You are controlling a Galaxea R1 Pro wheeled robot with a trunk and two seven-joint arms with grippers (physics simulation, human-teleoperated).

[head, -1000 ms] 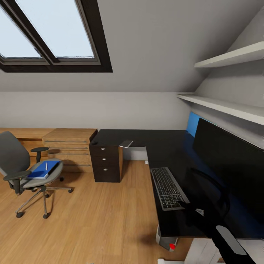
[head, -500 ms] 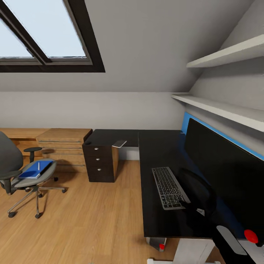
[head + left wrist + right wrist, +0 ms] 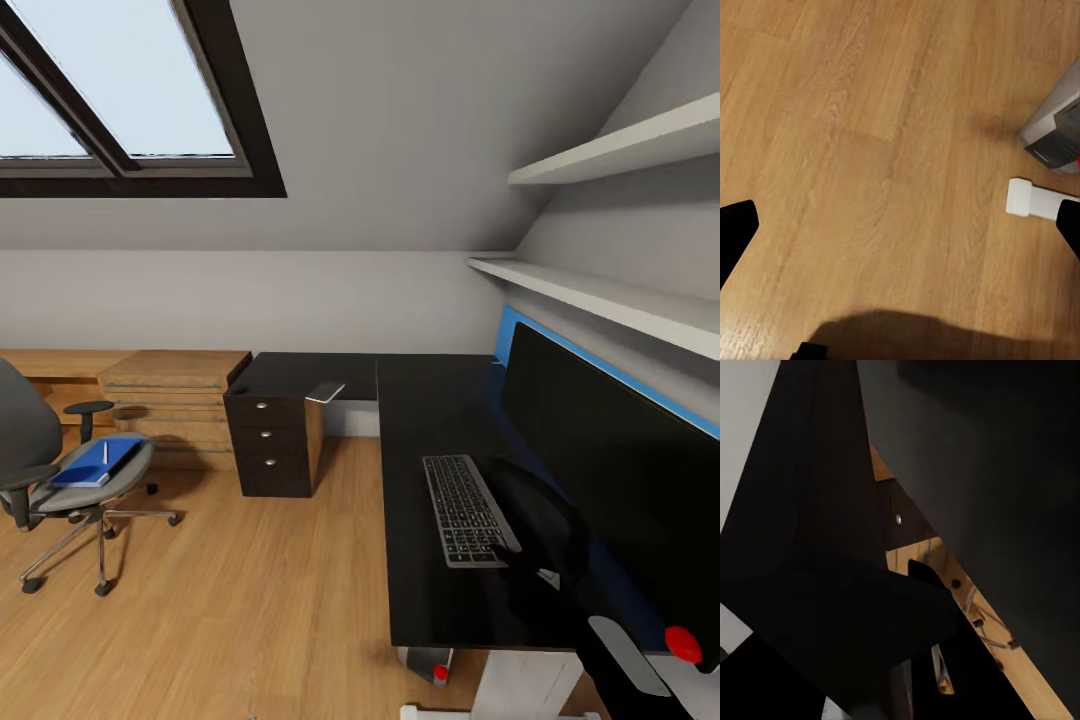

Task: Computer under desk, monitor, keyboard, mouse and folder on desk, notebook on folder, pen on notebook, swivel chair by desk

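Keyboard (image 3: 467,510) nudged slightly rightward on desk (image 3: 430,420) — near end under right arm, jaws' state unclear

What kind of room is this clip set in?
Likely an attic home office or bedroom workspace: a skylight in a sloped ceiling, a black desk carrying a monitor and keyboard, and a swivel chair on wood flooring.

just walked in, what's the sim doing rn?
Workspace tidy-up, mid-task. The right arm reaches over the black desk by the near end of the keyboard, which lies in front of the monitor. The blue folder is on the swivel chair across the room, untouched. Left jaws hang open over bare floor.
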